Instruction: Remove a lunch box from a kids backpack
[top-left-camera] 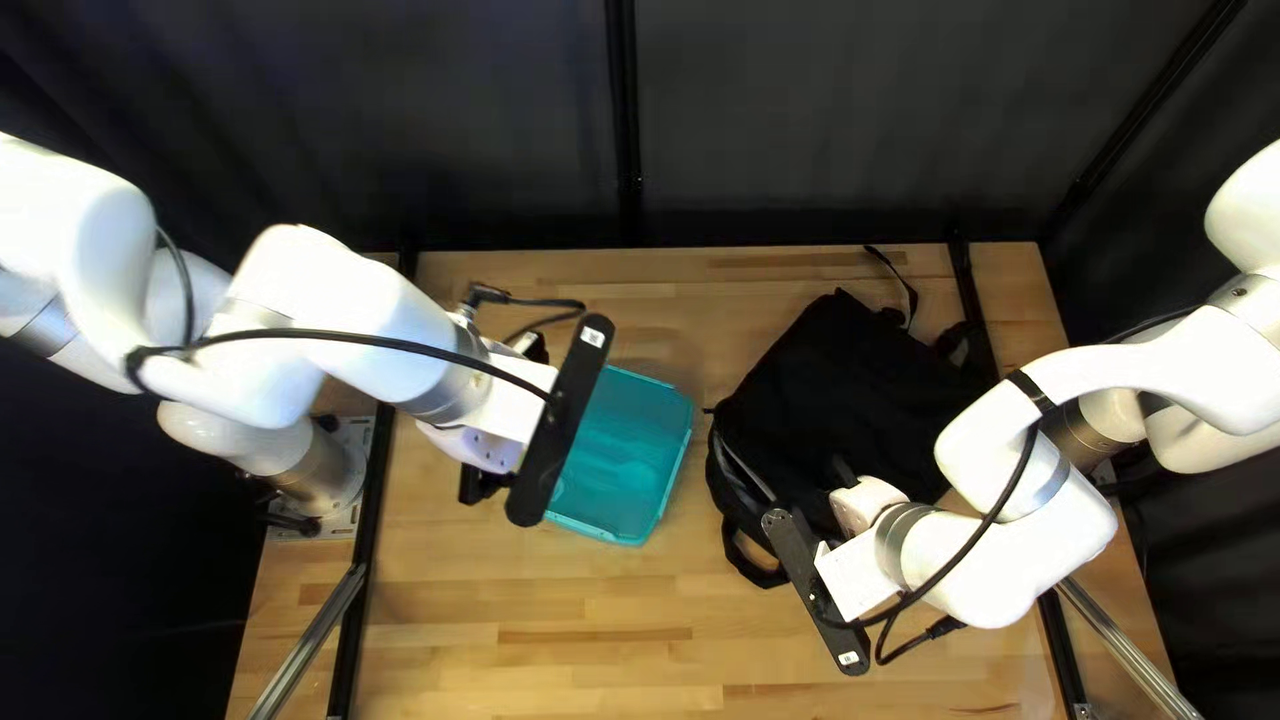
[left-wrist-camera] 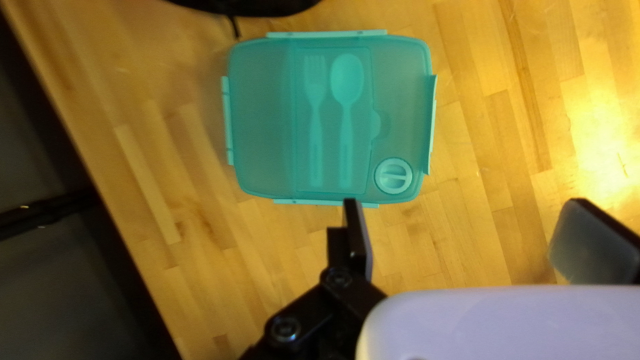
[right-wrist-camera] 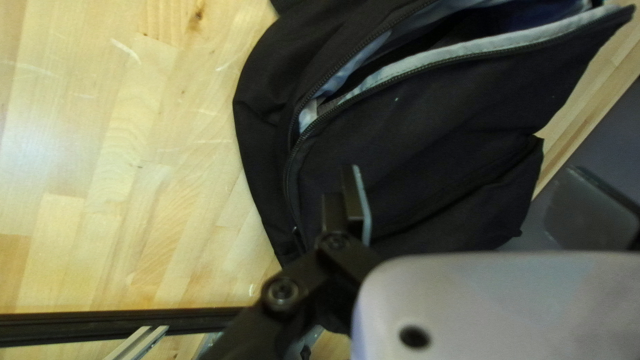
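Plainly out of the backpack, the lunch box [left-wrist-camera: 267,120] lies flat on the tabletop [left-wrist-camera: 200,280], ahead of the left end effector [top-left-camera: 504,416]. It is teal with rounded corners and a see-through lid; strip-like latches run along its four sides. A fork [left-wrist-camera: 316,120] and a spoon [left-wrist-camera: 346,120] sit side by side under the lid, and a round dial [left-wrist-camera: 393,175] is set near one corner.

The left end effector is spread wide with nothing between its fingers [left-wrist-camera: 361,243]. One fingertip overlaps the box's nearest latch in its wrist view; I cannot tell whether they touch. The right end effector [top-left-camera: 867,504] is also wide and grips nothing. One of its fingers shows against the black backpack [right-wrist-camera: 433,133], the other past the cloth's edge; contact with the fabric cannot be told.

In the top left view, the left arm's black camera bar [top-left-camera: 560,420] covers part of the box, while the left wrist view shows the whole lid and both utensils. The right wrist view looks into the unzipped opening ahead of its end effector, showing pale lining [right-wrist-camera: 480,48]; only the top left view shows the thin loop [top-left-camera: 907,287] at the bag's far end.
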